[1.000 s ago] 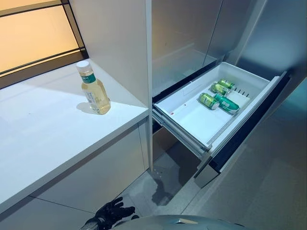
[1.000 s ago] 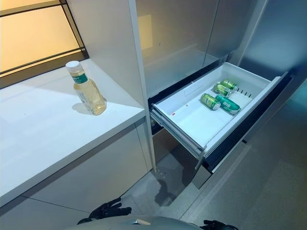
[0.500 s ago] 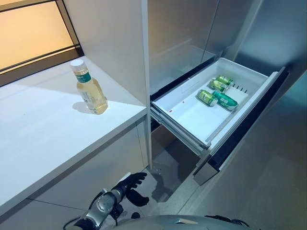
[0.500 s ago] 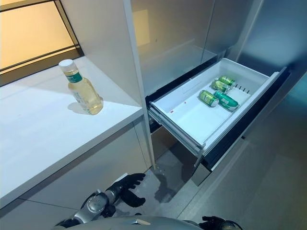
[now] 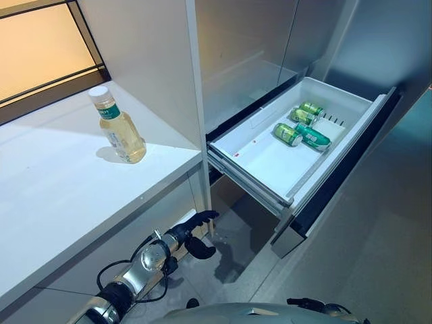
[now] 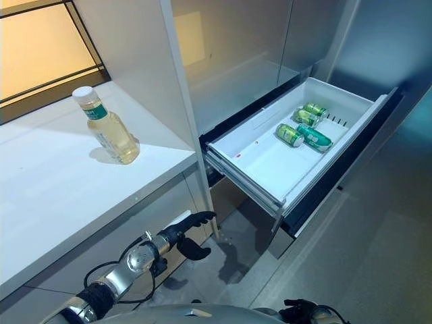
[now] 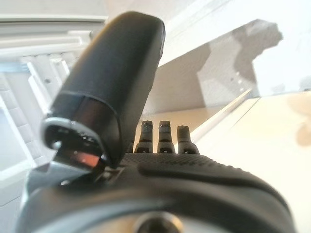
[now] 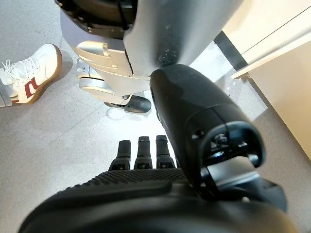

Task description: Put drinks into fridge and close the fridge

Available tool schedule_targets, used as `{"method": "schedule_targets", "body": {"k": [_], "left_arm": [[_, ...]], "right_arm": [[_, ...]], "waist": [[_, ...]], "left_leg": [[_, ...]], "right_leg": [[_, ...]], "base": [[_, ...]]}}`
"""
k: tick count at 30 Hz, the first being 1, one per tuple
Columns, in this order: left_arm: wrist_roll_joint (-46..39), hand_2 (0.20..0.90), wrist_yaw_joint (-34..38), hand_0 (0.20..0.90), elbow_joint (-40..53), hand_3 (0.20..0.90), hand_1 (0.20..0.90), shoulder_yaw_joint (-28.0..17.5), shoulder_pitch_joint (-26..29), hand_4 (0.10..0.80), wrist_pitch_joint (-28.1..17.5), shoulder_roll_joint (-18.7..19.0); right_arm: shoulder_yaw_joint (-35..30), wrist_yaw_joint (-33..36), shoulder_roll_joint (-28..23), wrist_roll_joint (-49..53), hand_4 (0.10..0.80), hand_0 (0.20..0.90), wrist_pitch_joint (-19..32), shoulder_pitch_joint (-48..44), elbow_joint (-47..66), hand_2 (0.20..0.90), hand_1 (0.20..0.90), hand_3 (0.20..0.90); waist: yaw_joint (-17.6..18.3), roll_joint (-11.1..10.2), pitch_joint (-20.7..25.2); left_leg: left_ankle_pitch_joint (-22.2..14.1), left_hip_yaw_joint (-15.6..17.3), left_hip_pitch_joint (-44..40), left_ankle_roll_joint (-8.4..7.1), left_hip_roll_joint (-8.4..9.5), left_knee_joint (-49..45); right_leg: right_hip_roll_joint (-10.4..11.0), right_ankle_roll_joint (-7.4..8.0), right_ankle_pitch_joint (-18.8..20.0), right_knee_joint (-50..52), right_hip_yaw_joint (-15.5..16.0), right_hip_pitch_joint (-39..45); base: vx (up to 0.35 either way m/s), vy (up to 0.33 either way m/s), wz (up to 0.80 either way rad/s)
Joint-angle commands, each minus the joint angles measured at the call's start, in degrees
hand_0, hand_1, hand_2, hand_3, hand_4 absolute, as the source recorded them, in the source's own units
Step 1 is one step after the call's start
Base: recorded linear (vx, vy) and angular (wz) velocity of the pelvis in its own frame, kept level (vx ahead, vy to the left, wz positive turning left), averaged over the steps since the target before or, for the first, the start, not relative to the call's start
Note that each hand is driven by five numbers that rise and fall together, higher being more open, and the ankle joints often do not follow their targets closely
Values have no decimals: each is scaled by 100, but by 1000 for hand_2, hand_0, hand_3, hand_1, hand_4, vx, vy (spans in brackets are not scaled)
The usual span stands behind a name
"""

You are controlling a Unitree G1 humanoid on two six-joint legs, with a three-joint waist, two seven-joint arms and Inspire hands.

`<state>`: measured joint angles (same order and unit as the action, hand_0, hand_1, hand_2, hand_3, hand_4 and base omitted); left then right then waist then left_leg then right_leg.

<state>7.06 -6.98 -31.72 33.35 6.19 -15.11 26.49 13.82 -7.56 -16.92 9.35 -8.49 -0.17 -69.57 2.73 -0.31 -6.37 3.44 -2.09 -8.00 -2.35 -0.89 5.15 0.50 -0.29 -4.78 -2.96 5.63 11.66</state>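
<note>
Left hand (image 5: 192,229) has climbed from low at my side to just under the bench (image 5: 61,202) edge, fingers loose and empty, heading for the bottle (image 5: 118,128) standing above. Cans (image 5: 297,131) lie in the open fridge drawer (image 5: 270,162). Right hand (image 8: 146,160) hangs low, relaxed.

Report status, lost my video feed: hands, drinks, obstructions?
Left hand open, empty, low by the counter front. Right hand open, hanging. Bottle on counter; cans in open drawer. Nothing blocking.
</note>
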Motion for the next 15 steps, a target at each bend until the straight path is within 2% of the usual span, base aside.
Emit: {"method": "schedule_targets", "body": {"k": [1, 6, 11, 15], "left_arm": [[-286, 900, -275, 900, 1320, 900, 900, -188, 415, 800, -693, 422], [-1438, 900, -1381, 900, 2953, 900, 900, -938, -33, 800, -676, 1061], [-2483, 900, -2131, 900, 4016, 900, 900, -1486, -219, 800, -370, 1287], [-3110, 900, -2573, 900, 4442, 900, 900, -1724, -242, 800, -290, 1359]], "right_arm": [[-64, 32, 4, -29, 800, 900, 53, 11, 296, 900, 900, 900], [-188, 190, 27, 86, 800, 900, 134, 220, 469, 900, 900, 900], [-243, 220, 43, 149, 800, 900, 234, 359, 481, 900, 900, 900], [-261, 224, 52, 212, 800, 900, 270, 384, 463, 900, 900, 900]], "waist": [[-223, 62, -53], [-369, 122, -159], [-451, 132, -131], [-502, 124, -94]], "left_leg": [[-496, 9, 51, 413, 405, -62], [-457, -110, 94, 434, 439, -73], [-497, -180, 65, 427, 434, -52], [-476, -231, 89, 420, 443, -40]], "right_leg": [[41, 395, 446, 150, -28, -559], [70, 382, 459, 125, 74, -523], [76, 389, 427, 69, 128, -445], [72, 389, 452, 45, 140, -452]], "base": [[-90, 28, 6], [-45, 11, 12], [3, -13, 14], [-9, -22, 4]]}}
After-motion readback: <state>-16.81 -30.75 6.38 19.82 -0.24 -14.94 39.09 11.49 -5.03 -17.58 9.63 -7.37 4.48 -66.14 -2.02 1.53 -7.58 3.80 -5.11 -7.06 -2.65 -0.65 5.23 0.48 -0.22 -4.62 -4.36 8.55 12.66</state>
